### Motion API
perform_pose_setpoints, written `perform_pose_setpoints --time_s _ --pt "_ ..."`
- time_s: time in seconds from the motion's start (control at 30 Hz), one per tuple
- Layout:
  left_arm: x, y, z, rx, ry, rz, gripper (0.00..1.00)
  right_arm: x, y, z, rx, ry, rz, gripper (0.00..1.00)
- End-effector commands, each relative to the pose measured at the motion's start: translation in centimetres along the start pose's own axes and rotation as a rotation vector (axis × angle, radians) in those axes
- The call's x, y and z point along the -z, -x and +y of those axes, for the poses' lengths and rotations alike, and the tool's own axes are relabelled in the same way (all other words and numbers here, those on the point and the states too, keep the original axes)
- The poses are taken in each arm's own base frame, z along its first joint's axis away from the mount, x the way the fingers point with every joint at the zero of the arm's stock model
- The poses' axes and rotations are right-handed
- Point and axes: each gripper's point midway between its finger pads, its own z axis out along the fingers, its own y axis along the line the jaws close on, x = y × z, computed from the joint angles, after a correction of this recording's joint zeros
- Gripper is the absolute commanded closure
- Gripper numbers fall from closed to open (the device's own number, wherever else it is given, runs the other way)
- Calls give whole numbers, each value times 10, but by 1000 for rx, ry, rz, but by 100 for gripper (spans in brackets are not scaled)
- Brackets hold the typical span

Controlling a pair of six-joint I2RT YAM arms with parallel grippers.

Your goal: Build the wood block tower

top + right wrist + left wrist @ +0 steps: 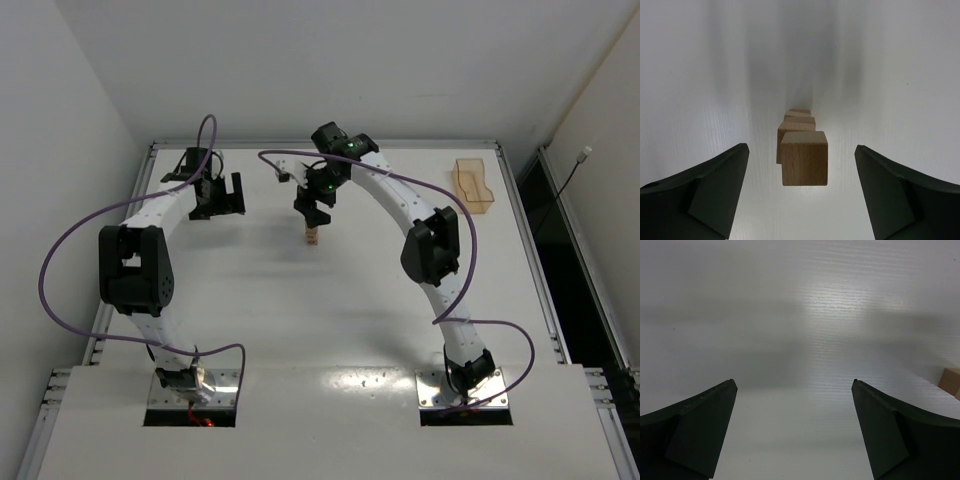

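The right gripper hangs straight over the tower with its jaws spread wide and nothing in them. In the right wrist view its two dark fingers flank the top cube, with a plain gap of white table on either side, so neither pad touches the wood. The top cube sits level. The cube below it peeks out a little on the left, and further cube edges show beneath that, one behind another down to the table.

From above, the tower stands near the middle of the far half of the table, just under the right gripper and partly hidden by it. The right arm arcs in from the near right.

The left gripper is also fully open and holds nothing. It hangs over bare table to the left of the tower, well apart from it. A sliver of tan wood shows at the right edge of the left wrist view; I cannot tell which cube it is.

An orange tray lies at the far right of the table, well away from the tower and both grippers. Purple cables loop along both arms, clear of the tower.
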Motion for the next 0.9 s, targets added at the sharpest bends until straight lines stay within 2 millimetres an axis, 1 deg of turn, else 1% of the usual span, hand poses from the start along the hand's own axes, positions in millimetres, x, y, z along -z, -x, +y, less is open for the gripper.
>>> perform_pose_setpoints --time_s 0.0,0.07,0.1,0.17,0.2,0.23,0.27,0.3,0.33,0.37,0.4,0.43,0.47,0.5,0.53,0.57,0.6,0.63,0.67,0.7,0.73,0.77,0.8,0.83,0.87 --pt "6 19 -3 15 -15 -51 0 38 47 1 82 -44 -121 14" --pt "6 19 -3 15 -15 -51 0 50 55 3 87 -62 -136 13" --pt "9 21 -3 14 -17 -60 0 62 63 6 99 -71 -156 13" --pt "12 23 -4 14 -19 -69 0 74 70 10 80 -89 -175 13" --pt "10 18 -3 15 -17 -57 0 85 73 5 70 -118 -196 13" --pt "10 18 -3 15 -17 -57 0 96 72 0 37 -150 -199 13" --pt "15 21 -1 5 -7 -72 0 110 75 4 20 -181 -208 13" --pt "17 21 -1 5 -8 -81 0 121 73 -9 -8 -252 -213 13" --pt "14 15 2 -3 4 -69 0 132 66 -15 -81 -293 -213 13" --pt "19 21 1 -4 -1 -91 0 145 55 -18 -130 -354 -192 13" --pt "21 18 2 -13 0 -90 0 151 47 -21 -177 -388 -189 13" --pt "18 12 3 -13 3 -75 0 161 35 -31 -229 -435 -189 13" --pt "22 17 2 -14 -1 -96 0 153 12 -28 -322 -434 -159 13" --pt "22 15 4 -13 9 -101 0 158 -5 -32 -376 -486 -128 13" --pt "20 11 7 -12 21 -94 0 157 -32 -30 -438 -511 -97 13" --pt "18 7 8 -12 22 -88 0 161 -53 -33 -532 -583 -64 13" --pt "18 8 10 -12 36 -90 0 163 -70 -33 -580 -615 -45 13" --pt "19 8 11 -21 35 -98 0 152 -101 -23 -644 -617 15 13" --pt "17 4 11 -21 37 -89 0 173 -119 -34 -686 -740 19 13" --pt "17 6 13 -21 45 -100 0 175 -132 -33 -741 -768 22 13" --pt "17 6 13 -21 46 -100 0 171 -151 -27 -780 -771 49 13" --pt "17 6 13 -21 46 -100 0 181 -165 -31 -814 -815 50 13" --pt "17 6 13 -21 46 -100 0 185 -171 -30 -846 -824 46 13" --pt "17 6 13 -21 46 -100 0 184 -181 -28 -873 -834 56 13" --pt "17 6 13 -21 46 -100 0 188 -185 -28 -889 -848 48 13"
